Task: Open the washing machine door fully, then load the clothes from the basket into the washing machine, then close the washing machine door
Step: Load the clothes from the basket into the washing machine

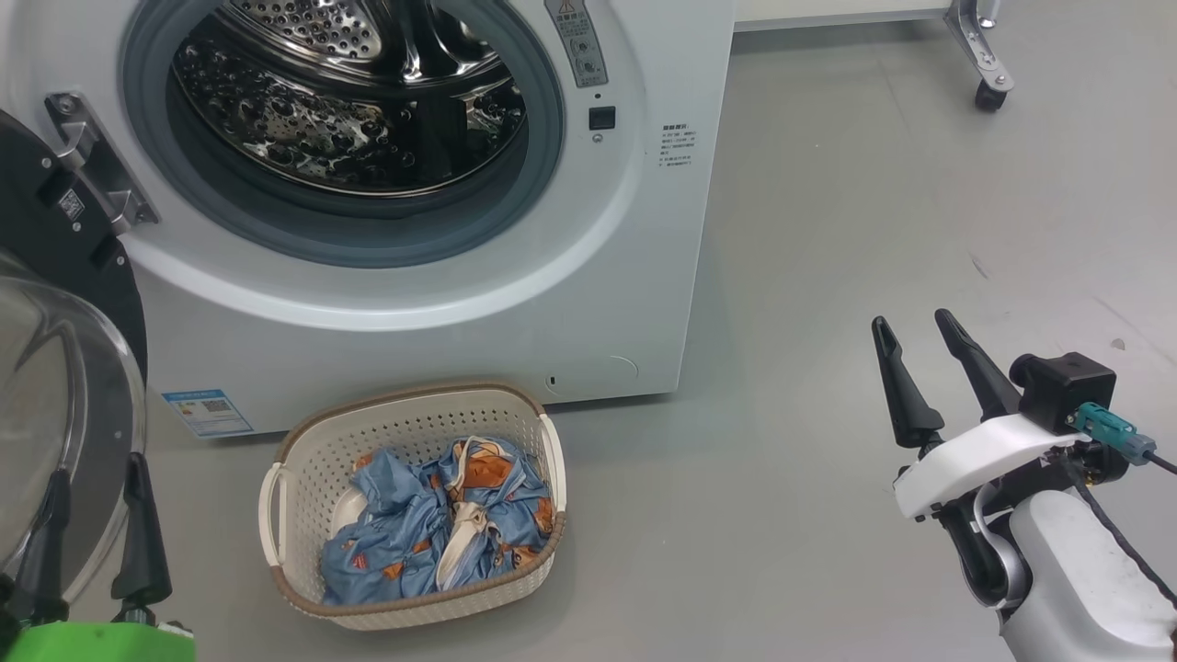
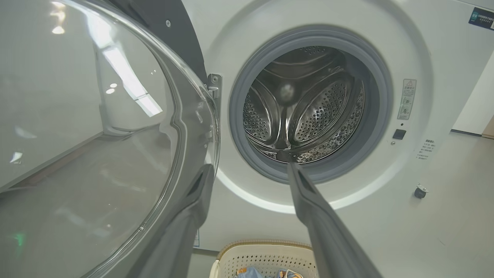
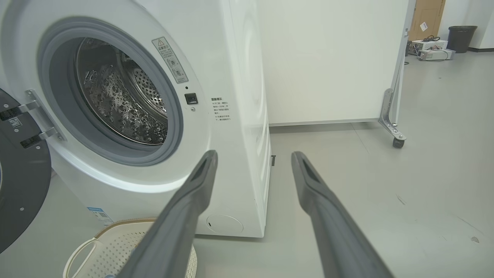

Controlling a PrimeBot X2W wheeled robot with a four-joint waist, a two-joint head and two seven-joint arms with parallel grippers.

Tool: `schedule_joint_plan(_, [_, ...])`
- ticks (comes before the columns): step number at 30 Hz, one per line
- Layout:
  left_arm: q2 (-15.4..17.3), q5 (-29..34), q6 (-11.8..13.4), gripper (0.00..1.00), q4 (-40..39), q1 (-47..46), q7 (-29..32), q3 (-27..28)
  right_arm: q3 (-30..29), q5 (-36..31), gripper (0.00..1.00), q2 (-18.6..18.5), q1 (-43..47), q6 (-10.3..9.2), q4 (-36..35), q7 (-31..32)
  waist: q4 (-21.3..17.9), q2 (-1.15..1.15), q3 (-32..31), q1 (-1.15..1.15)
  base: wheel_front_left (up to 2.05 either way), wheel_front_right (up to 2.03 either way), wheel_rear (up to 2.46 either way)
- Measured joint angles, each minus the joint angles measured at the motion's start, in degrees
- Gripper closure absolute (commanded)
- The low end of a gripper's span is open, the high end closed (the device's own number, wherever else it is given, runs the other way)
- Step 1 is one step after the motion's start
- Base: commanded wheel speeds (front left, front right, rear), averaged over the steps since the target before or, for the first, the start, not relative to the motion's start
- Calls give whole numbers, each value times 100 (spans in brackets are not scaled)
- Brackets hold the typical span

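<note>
Blue clothes (image 1: pixel 405 542) are all seen in the cream basket (image 1: pixel 405 428) at lower centre, so loading is judged not begun. The washing machine door (image 1: pixel 74 386) is swung open at frame left, the drum (image 1: pixel 303 119) empty. The left gripper (image 1: pixel 97 469) and right gripper (image 1: pixel 915 319) are spread, nothing held.

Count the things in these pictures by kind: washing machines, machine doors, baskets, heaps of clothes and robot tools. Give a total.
Big white front-loading washing machine: 1
Round black-rimmed glass door, standing open: 1
Small cream perforated plastic basket: 1
Heap of blue printed fabric clothes, in the basket: 1
Dark two-fingered tools, left tool and right tool, both open: 2
Total: 6
</note>
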Motion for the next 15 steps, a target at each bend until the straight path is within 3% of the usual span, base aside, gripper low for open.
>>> schedule_joint_plan(15, [0,0,-1,0,-25,0,-16,5,-14,0,0,30,-1,1,-2,0,8,0,67,0,72,-72,0])
